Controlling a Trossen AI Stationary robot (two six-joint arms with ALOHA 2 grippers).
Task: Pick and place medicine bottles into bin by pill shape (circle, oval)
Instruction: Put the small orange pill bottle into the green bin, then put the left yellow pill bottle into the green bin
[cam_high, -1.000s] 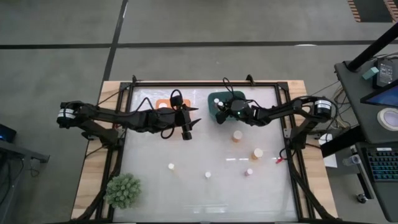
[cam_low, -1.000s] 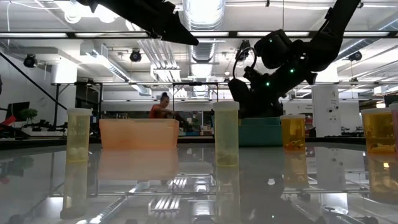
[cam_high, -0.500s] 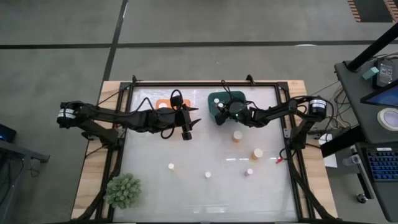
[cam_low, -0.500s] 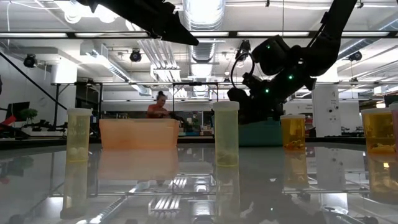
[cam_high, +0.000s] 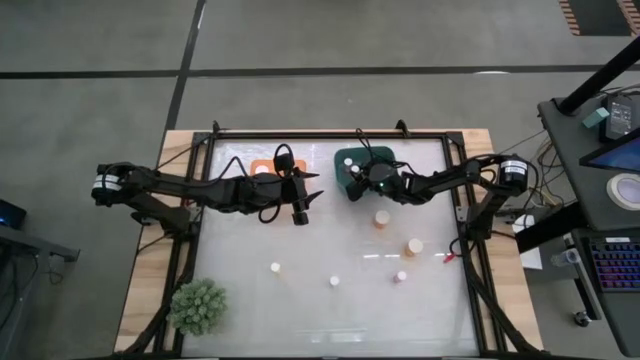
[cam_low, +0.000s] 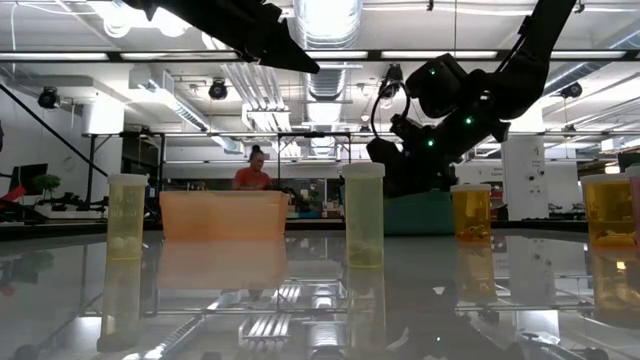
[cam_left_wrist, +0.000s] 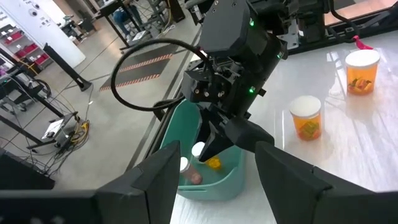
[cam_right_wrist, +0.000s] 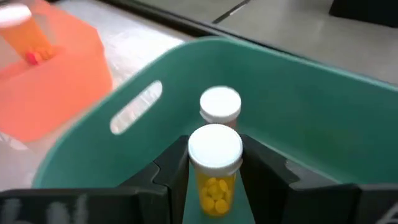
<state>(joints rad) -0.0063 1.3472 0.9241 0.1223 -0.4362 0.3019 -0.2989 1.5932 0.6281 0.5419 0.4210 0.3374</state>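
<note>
A medicine bottle (cam_right_wrist: 214, 171) with a white cap and yellow pills inside sits clamped between the two dark fingers of the right gripper (cam_right_wrist: 214, 180), held upright over the inside of the teal bin (cam_right_wrist: 323, 124). A second capped bottle (cam_right_wrist: 220, 104) already stands in that bin, just beyond the held one. In the high view the right gripper (cam_high: 362, 178) hangs over the near edge of the teal bin (cam_high: 345, 158), at the far middle of the table (cam_high: 240, 290).

To the left of the teal bin stands the orange bin (cam_high: 262, 167), and one bottle (cam_right_wrist: 25, 34) shows through its wall in the right wrist view. The left gripper (cam_high: 301, 214) hovers above the table just near the orange bin, its fingers (cam_left_wrist: 158, 180) spread apart and holding nothing.

Five bottles remain standing on the table: two larger ones (cam_high: 382, 217) (cam_high: 414, 246) near and to the right of the teal bin, and three smaller ones (cam_high: 275, 267) (cam_high: 334, 281) (cam_high: 401, 276) closer to the near edge. A green plant (cam_high: 197, 305) sits at the near left corner. In the low view a person (cam_low: 250, 172) shows in the room behind the orange bin (cam_low: 222, 214).
</note>
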